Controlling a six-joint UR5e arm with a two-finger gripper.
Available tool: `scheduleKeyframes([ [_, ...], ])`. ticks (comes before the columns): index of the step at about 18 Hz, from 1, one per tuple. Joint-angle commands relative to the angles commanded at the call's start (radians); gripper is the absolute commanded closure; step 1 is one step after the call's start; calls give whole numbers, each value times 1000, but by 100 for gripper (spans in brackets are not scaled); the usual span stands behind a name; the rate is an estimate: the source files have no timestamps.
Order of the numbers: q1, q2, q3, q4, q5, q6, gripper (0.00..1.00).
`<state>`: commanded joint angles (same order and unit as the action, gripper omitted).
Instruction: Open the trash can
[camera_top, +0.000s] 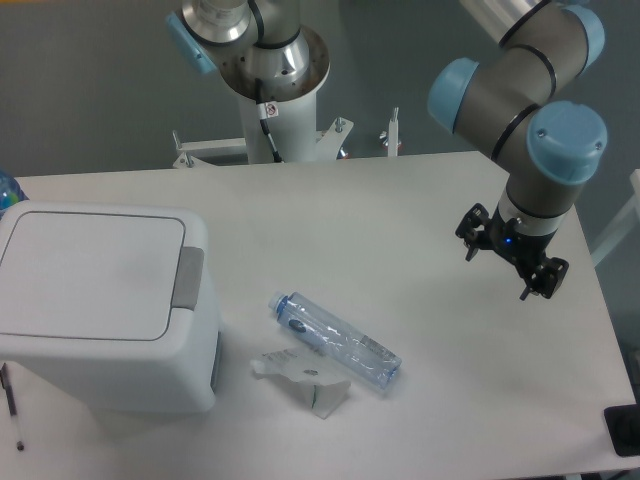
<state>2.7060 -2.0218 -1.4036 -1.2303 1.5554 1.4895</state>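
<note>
Nearest, at eight o'clock on the table (420, 220), stands the trash can (110, 370), lid (90, 275) shut, contents hidden. It looks stiff, light plastic; press the grey tab (188, 278), no gripping needed. A crumpled paper scrap (305, 378) and an apparently empty bottle (335, 340) lie at six. Farther, at three o'clock, the pincer (510, 265) hangs open, empty

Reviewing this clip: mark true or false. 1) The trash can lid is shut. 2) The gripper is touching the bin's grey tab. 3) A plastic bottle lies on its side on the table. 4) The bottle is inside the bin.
1) True: the trash can has its lid flat and closed.
2) False: the gripper hangs open far to the bin's right, well clear of the grey tab.
3) True: the bottle lies flat, beside a crumpled white scrap.
4) False: it rests on the table.
</note>
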Motion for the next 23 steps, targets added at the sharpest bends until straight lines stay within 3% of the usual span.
scheduleKeyframes([
  [14, -5, 0, -5, -2, -9, -5, 0],
  [23, -24, -2, -2, -2, -130, -348, 0],
])
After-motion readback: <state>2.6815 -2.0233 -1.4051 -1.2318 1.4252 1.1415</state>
